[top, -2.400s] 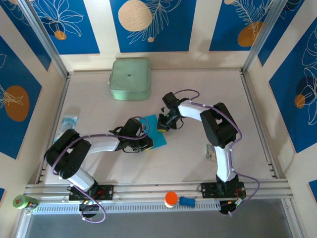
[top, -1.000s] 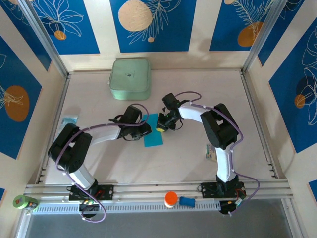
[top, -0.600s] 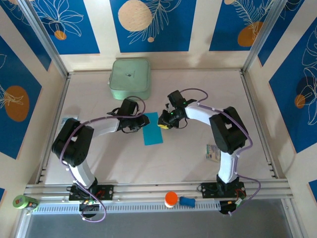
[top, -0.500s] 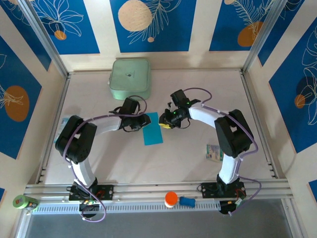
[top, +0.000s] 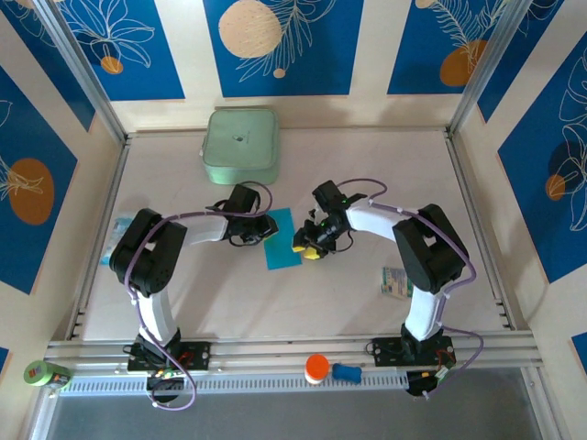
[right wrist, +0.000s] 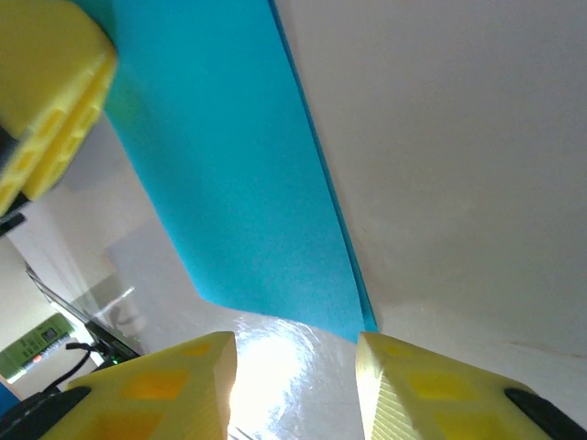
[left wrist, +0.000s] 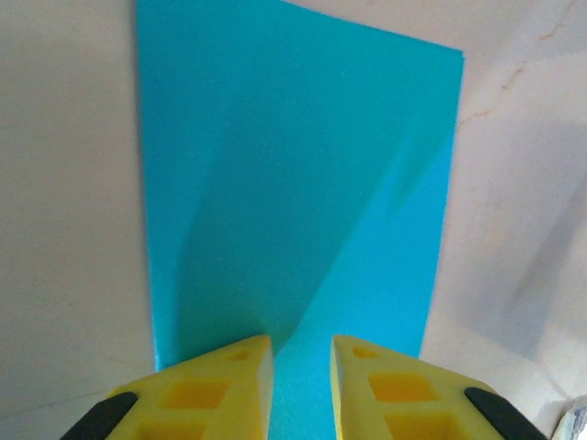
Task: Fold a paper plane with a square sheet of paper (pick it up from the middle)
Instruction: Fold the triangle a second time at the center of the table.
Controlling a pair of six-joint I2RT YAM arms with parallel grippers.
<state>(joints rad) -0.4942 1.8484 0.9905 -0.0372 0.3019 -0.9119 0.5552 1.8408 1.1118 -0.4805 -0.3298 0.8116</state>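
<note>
The square sheet of paper (top: 284, 246) lies on the table folded into a narrow cyan-blue rectangle. In the left wrist view the paper (left wrist: 303, 183) stretches away from my left gripper (left wrist: 302, 353), whose yellow fingers stand over its near edge with a narrow gap and grip nothing. From above, the left gripper (top: 267, 227) is at the paper's upper left edge. My right gripper (top: 305, 247) is just off the paper's right edge. Seen from the right wrist, this gripper (right wrist: 293, 353) is open over bare table, with a corner of the paper (right wrist: 229, 183) just ahead.
A pale green box (top: 240, 146) stands at the back left. Small printed packets lie at the right (top: 396, 281) and the left (top: 124, 226). An orange cap (top: 316, 368) and a green roll (top: 41, 373) sit along the front rail.
The right gripper has opened and drawn back off the paper's right edge. The left arm's elbow has swung back while its gripper stays at the paper's left edge.
</note>
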